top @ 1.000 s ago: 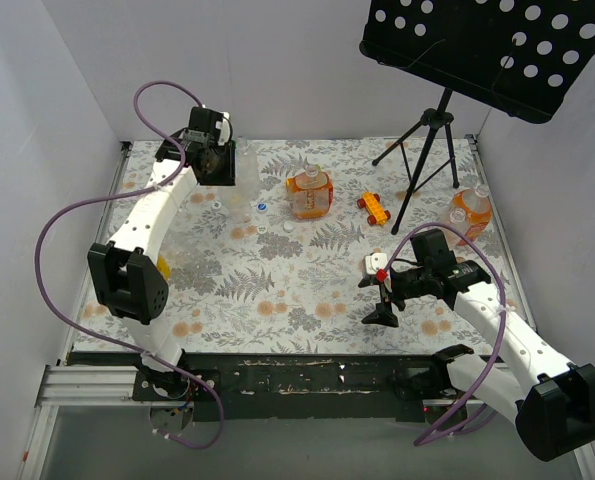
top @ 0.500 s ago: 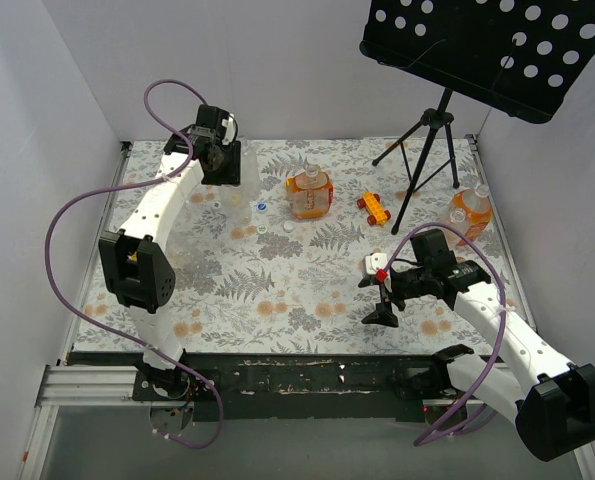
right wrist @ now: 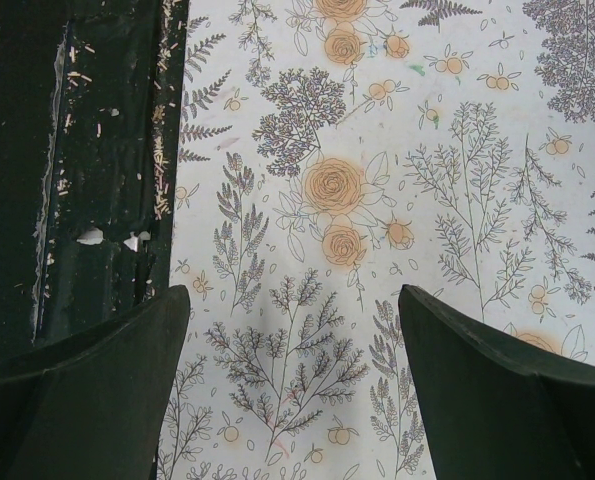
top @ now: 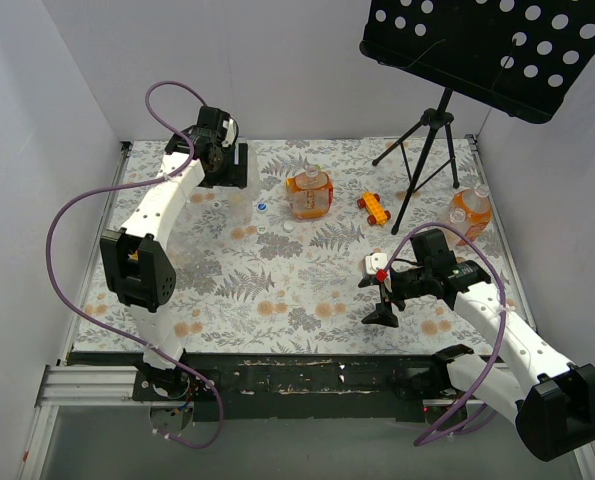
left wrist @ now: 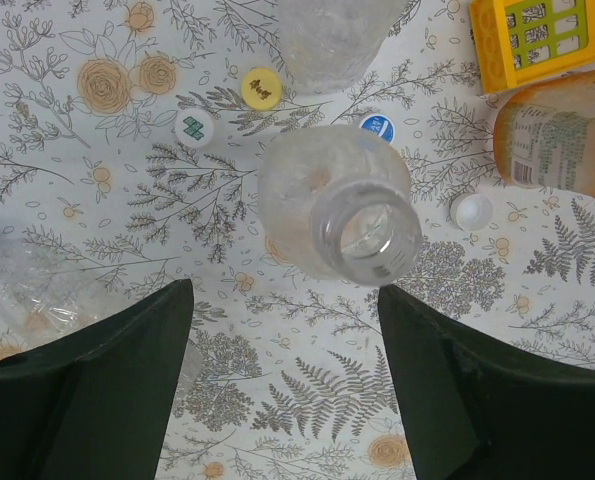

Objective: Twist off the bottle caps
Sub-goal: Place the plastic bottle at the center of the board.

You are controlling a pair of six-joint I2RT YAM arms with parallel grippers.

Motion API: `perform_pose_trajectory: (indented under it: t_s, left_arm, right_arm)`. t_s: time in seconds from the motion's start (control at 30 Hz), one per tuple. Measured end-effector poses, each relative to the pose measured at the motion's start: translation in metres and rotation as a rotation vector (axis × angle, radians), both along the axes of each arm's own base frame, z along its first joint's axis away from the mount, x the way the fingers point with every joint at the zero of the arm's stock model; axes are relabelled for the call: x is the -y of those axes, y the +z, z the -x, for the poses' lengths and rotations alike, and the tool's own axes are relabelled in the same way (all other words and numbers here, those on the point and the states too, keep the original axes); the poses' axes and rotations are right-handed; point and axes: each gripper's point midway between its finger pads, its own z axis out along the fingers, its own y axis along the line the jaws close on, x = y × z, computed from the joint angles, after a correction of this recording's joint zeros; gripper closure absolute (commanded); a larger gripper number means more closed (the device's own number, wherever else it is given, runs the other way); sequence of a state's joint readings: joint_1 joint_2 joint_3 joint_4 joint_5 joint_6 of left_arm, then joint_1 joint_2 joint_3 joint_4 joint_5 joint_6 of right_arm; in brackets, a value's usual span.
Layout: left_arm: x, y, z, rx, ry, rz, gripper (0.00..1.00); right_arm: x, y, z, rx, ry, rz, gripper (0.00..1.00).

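My left gripper (left wrist: 282, 290) hangs open at the far left of the table, nothing between its fingers. Just ahead of its fingertips stands a clear bottle (left wrist: 342, 215) whose neck is open, with no cap on it. Loose bottle caps lie round it on the cloth: a yellow one (left wrist: 261, 87), a white-and-green one (left wrist: 193, 126), a blue one (left wrist: 376, 128) and a white one (left wrist: 471, 211). A second clear bottle (left wrist: 332, 40) stands farther off. An orange bottle (top: 309, 193) stands mid-table. My right gripper (top: 375, 292) is open over bare floral cloth at the near right.
A yellow toy tray (left wrist: 547, 35) sits behind the orange bottle. An orange toy car (top: 373, 208) and a music stand's tripod (top: 427, 150) are at the back right, with another orange bottle (top: 470, 210) by the right wall. The table's dark front edge (right wrist: 77, 150) is close to my right gripper.
My left gripper has gone from shut to open and sunk slightly. The right arm has stayed still.
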State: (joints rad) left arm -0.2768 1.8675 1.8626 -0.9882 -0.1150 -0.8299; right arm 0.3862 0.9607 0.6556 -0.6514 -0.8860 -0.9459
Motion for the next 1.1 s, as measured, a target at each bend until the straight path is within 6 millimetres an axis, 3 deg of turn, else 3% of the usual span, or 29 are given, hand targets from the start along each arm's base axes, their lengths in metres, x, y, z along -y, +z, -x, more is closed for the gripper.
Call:
perform_pose_trajectory:
  t_s: [0.33, 0.57, 0.9, 1.1]
  left_arm:
    - [-0.004, 0.007, 0.0, 0.02, 0.013, -0.011, 0.1]
    - [-0.007, 0.033, 0.006, 0.083, 0.018, 0.001, 0.02]
    - [-0.011, 0.065, 0.019, 0.169, 0.024, 0.025, 0.02]
    - [-0.015, 0.096, 0.03, 0.261, 0.028, 0.049, 0.02]
  right_arm:
    - [0.0, 0.0, 0.0, 0.0, 0.0, 0.0, 0.07]
    - [0.001, -0.004, 0.002, -0.011, 0.0, 0.005, 0.07]
    - [0.001, -0.004, 0.002, -0.01, 0.0, 0.006, 0.07]
    - [0.001, -0.005, 0.002, -0.009, 0.0, 0.007, 0.07]
